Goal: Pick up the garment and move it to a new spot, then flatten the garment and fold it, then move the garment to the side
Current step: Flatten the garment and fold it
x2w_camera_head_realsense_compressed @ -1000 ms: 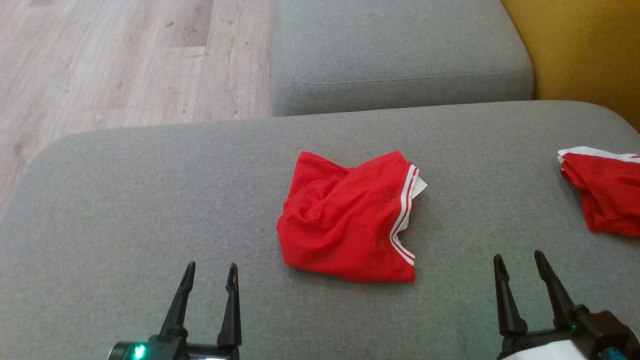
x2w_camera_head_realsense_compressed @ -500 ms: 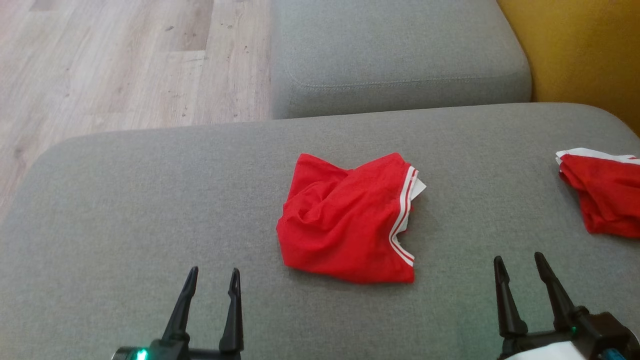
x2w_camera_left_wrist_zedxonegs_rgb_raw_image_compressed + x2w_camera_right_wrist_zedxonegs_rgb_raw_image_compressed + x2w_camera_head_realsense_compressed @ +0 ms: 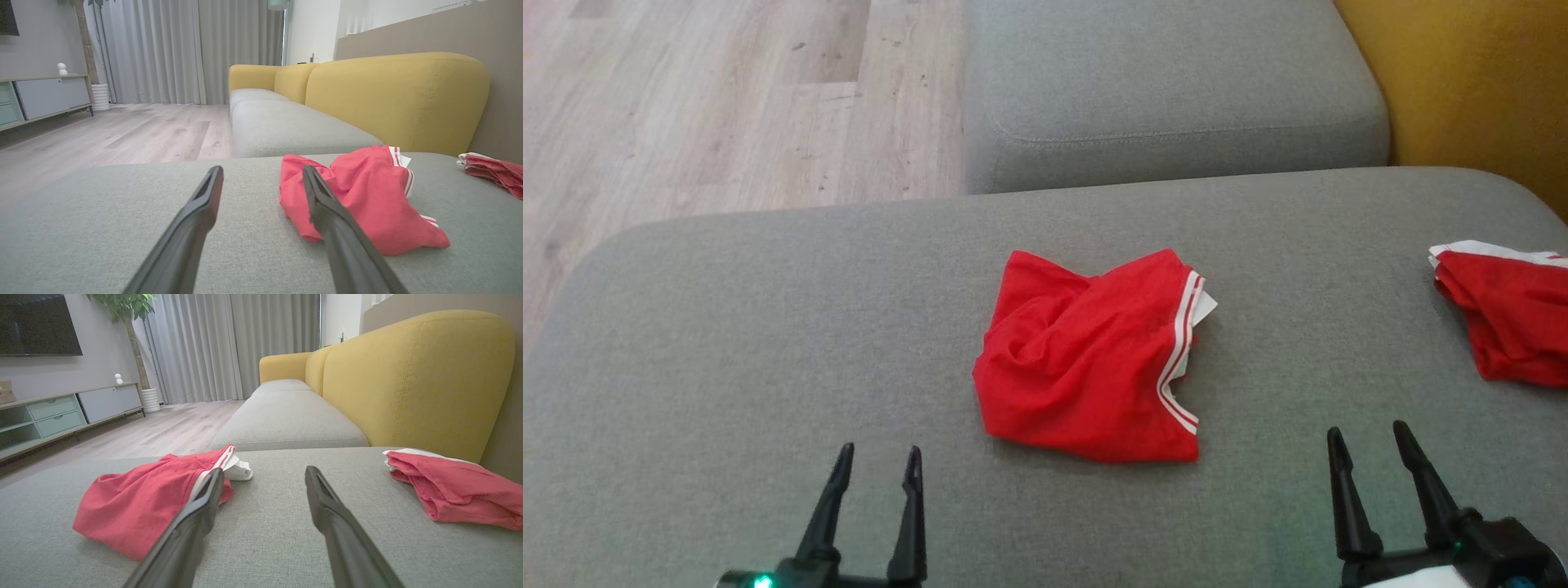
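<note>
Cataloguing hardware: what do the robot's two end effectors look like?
Both have two long, slim black fingers tapering to points. The left end effector has a green light at its base; the right end effector a white patch.

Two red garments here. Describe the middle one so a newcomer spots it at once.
Start at the big grey cushion in front of the robot. Near its middle lies a crumpled red garment with white stripes down its right edge. The other red garment sits apart at the cushion's far right, beside the yellow backrest.
</note>
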